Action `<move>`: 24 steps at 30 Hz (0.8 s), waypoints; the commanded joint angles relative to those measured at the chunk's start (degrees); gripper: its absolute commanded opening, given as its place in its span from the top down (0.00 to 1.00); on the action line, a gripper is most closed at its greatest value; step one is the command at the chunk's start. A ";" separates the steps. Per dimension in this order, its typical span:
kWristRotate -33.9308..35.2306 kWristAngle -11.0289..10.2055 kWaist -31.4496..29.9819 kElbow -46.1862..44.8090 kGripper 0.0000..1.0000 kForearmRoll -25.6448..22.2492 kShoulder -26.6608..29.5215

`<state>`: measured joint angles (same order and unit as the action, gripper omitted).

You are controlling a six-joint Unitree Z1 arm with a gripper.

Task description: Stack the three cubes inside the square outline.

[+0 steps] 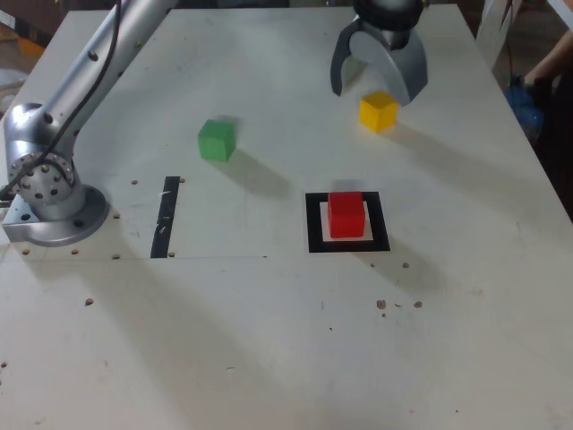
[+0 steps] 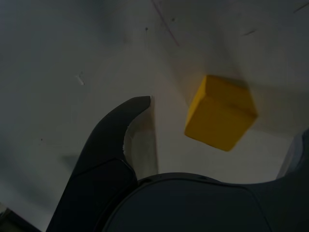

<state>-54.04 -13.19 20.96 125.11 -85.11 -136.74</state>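
The yellow cube (image 1: pixel 378 111) sits on the white table (image 1: pixel 269 358) toward the far edge, turned a little on its base, with the gripper (image 1: pixel 380 82) hanging just above and behind it, its two curved jaws spread wide and holding nothing. From the wrist view the same yellow cube (image 2: pixel 220 112) lies between one dark jaw and the pale edge of the other, untouched. Nearer the front, the red cube (image 1: pixel 346 215) already rests inside the square outline (image 1: pixel 312 224), roughly centred on its white middle. The green cube (image 1: pixel 216 141) stands well apart, toward the exterior view's left, beyond a thin black strip (image 1: pixel 165 218) of tape near the arm's base (image 1: pixel 49 193).

The step in hand looks to be picking up the yellow cube, the second of the stack. To do it well, the jaws should likely come down with the cube midway between them and meet two opposite flat faces, not its corners; given the cube's turned stance, a small twist of the wrist may be called for first. A grip high on the sides would leave the bottom free for a square landing on the red cube.
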 commanded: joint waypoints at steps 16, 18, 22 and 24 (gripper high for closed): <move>1.34 -0.69 -1.00 -7.43 0.58 7.35 2.65; 1.69 -0.05 -0.99 -7.63 0.69 7.35 2.90; 2.03 1.18 -0.94 -8.01 0.82 7.24 2.75; 2.08 1.34 -0.92 -8.30 0.83 7.26 2.64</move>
<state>-52.06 -11.90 20.03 117.03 -77.74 -134.29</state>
